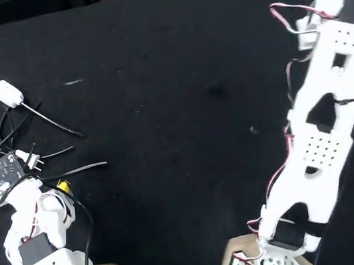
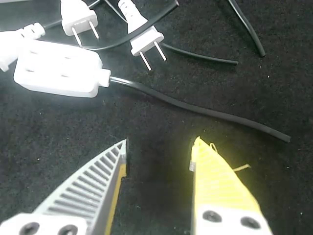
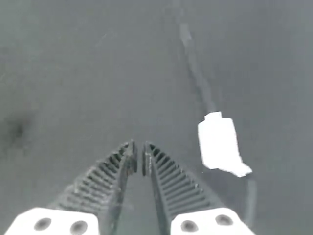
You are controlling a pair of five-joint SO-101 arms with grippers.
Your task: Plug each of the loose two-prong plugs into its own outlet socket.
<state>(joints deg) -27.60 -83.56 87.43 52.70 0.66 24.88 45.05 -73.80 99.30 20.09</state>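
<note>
- White two-prong plug on a black cord (image 2: 146,43): loose on the black cloth-covered surface (image 2: 274,63), prongs bare, in no socket.
- Second white two-prong plug (image 2: 78,17): also loose, just beside the first. Prongs turned away from the white plastic outlet block (image 2: 56,71), near it but not in it.
- Slots on that block's upper face: empty, as far as visible. White ribbed piece (image 2: 19,36) touching one end of the block; cannot tell whether plugged in or merely the block's own lead.
- Left claw (image 2: 159,147): part open, holding nothing, hovering near the block, with a black cable (image 2: 205,111) running across between claw and plugs.
- Right claw (image 3: 139,152): pressed almost together on nothing, over bare surface, with a small white block on a cord (image 3: 220,144) lying beside it.
- Judged progress: one plug already in the small white block. Both loose plugs yet to be grasped, lined up with a socket each and pushed home.
</note>
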